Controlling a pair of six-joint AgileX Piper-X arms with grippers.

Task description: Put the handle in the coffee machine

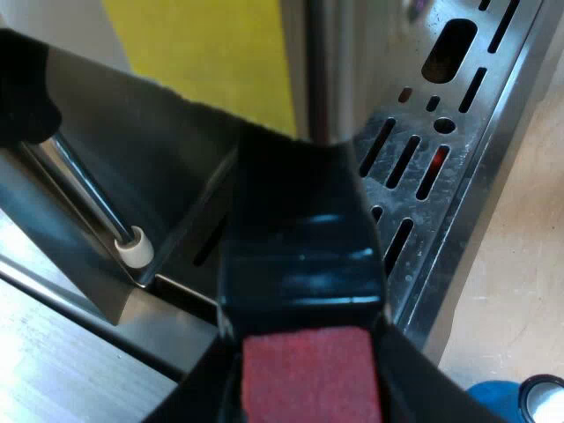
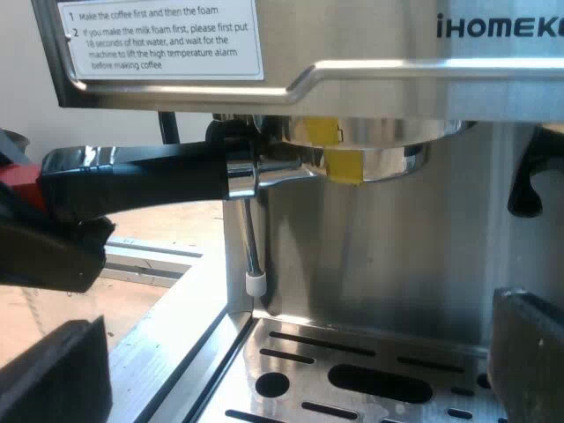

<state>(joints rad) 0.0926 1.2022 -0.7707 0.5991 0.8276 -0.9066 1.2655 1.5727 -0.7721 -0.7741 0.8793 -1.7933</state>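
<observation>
Pale wooden bench [image 1: 520, 291] borders the drip tray [image 1: 423, 176]. My left gripper [image 1: 308, 388] is clenched on the red-ended handle [image 1: 300, 256], with the tray beyond at one o'clock. My right gripper [image 2: 291, 370] is released and empty. At its twelve o'clock the holder [image 2: 388, 163] sits under the coffee machine [image 2: 397, 79] front.

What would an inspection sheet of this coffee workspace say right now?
Surface: pale wooden table; slotted drip tray beside it.
Job's things: espresso machine; metal holder up under its front, dark handle jutting out.
Clutter: blue tamper on the table.
Pincers: left pincer shut on the handle; right pincer open, facing the drip tray.
Cables: nothing seen.
Surroundings: steam wand; instruction label on the machine.
</observation>
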